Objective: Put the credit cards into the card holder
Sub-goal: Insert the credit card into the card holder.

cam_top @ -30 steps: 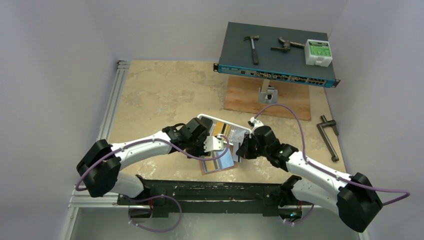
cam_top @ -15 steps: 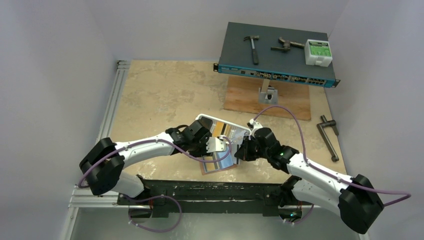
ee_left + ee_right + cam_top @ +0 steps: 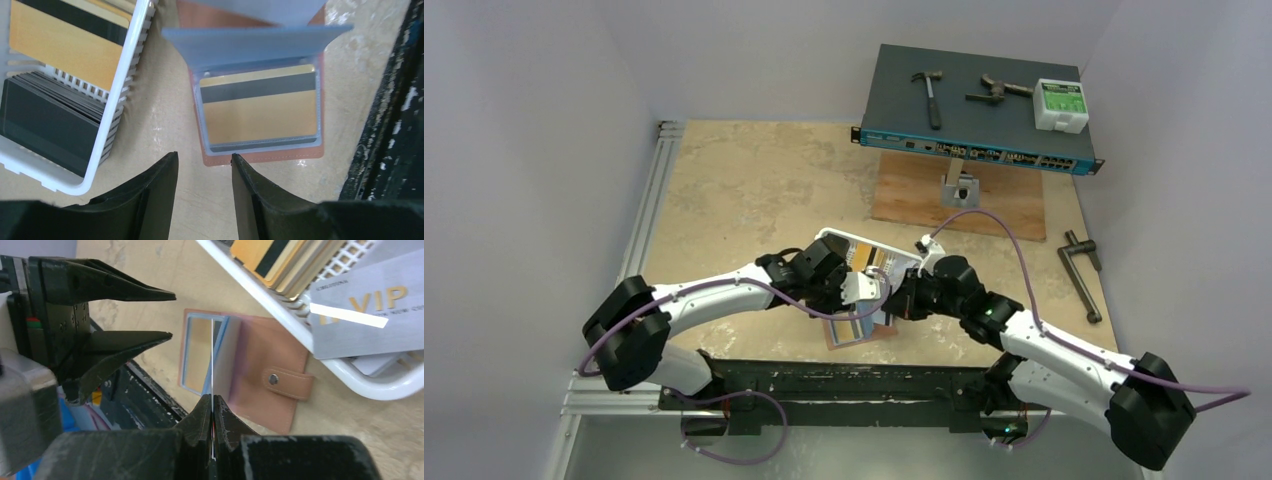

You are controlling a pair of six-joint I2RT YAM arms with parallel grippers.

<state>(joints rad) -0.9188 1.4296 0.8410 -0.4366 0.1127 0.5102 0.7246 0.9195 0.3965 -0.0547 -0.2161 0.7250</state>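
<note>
a tan table (image 3: 744, 190) is seen from above, with a dark network switch (image 3: 969, 115) set at its far edge and a wooden board (image 3: 924, 200) laid just in front of it. both arms are bent inward over the near middle of the table. a white tray (image 3: 127, 65) is placed there, and credit cards (image 3: 270, 260) are stood on edge in it: black cards (image 3: 47, 120) are packed at one end, orange-yellow cards (image 3: 65, 42) are ranged beside them, and a silver card (image 3: 370, 315) marked vip is leaned over the rim. the card holder (image 3: 265, 395) is laid open on the table just beside the tray, toward the near edge, with its tab and round snap button (image 3: 272, 378) on the side nearer the tray. a striped orange-yellow card (image 3: 260, 112) is lodged in its clear pocket. a pale blue-grey sheet (image 3: 260, 45) is raised above that pocket and is pinched edge-on by the right gripper (image 3: 212, 402), whose jaws are pressed together on it. whether this sheet is a sleeve of the holder or a loose card cannot be told. the left gripper (image 3: 203, 157) is held near a corner of the holder, between holder and tray, its jaws set a moderate way apart with nothing between them.
</note>
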